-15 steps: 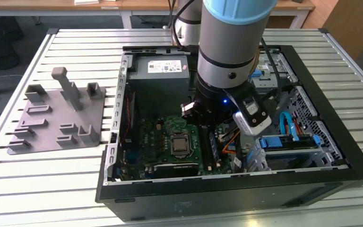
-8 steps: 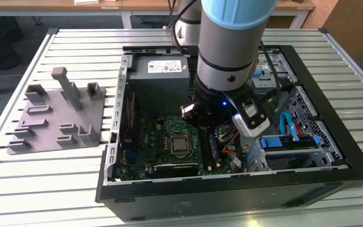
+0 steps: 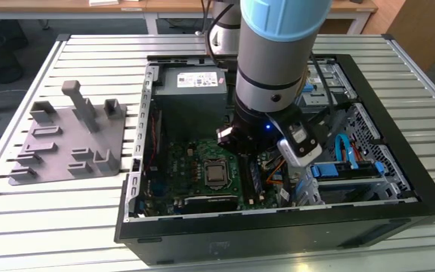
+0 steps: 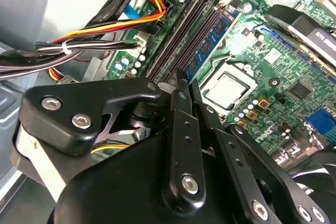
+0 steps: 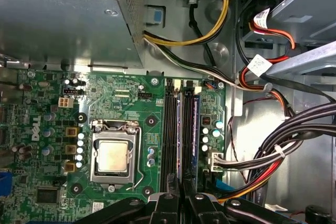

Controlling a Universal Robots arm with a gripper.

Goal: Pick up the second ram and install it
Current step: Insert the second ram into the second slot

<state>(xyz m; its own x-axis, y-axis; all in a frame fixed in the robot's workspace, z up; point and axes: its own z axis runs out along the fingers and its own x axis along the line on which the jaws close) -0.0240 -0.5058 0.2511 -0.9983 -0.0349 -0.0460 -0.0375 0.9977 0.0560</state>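
Observation:
A dark-blue ram strip (image 4: 210, 40) (image 5: 195, 129) with black chips stands on edge, seated in one of the long black sockets (image 4: 176, 35) (image 5: 171, 129) on the green motherboard. I cannot tell whether it is the second ram. My gripper (image 4: 185, 77) (image 5: 180, 184) hangs inside the open computer case (image 3: 278, 226), directly over these sockets. Its fingers are shut close together, and nothing shows between them. The grey moulded tray (image 3: 66, 141) lies on the table at the exterior view's left, and its slots hold no strip.
The processor socket (image 5: 113, 157) (image 4: 227, 88) lies beside the memory sockets. The grey power supply (image 3: 191, 85) fills the case's far end. Bundles of black, yellow and red cables (image 4: 105, 30) (image 5: 294, 145) run close on the sockets' other side. A drive cage with blue clips (image 3: 346, 167) stands at the exterior view's right.

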